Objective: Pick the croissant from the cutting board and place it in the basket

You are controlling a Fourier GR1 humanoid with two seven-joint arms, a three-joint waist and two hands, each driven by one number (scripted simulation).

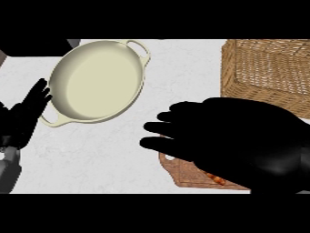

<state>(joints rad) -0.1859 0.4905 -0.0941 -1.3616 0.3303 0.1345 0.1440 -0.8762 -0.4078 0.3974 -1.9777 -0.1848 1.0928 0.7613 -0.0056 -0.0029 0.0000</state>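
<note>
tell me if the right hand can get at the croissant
Probably yes: the right hand hangs directly over the board, covering most of the croissant, with nothing seen between them.

White marble counter (103,154), cream two-handled pan (97,82), wicker basket (278,73), wooden cutting board (184,175)

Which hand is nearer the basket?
Right. The right hand is just below-left of the basket, over the cutting board; the left hand rests open at the far left, beyond the cream dish.

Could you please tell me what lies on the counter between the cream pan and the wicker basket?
Nothing: in the head view, the counter between the pan and the basket is bare.
</note>
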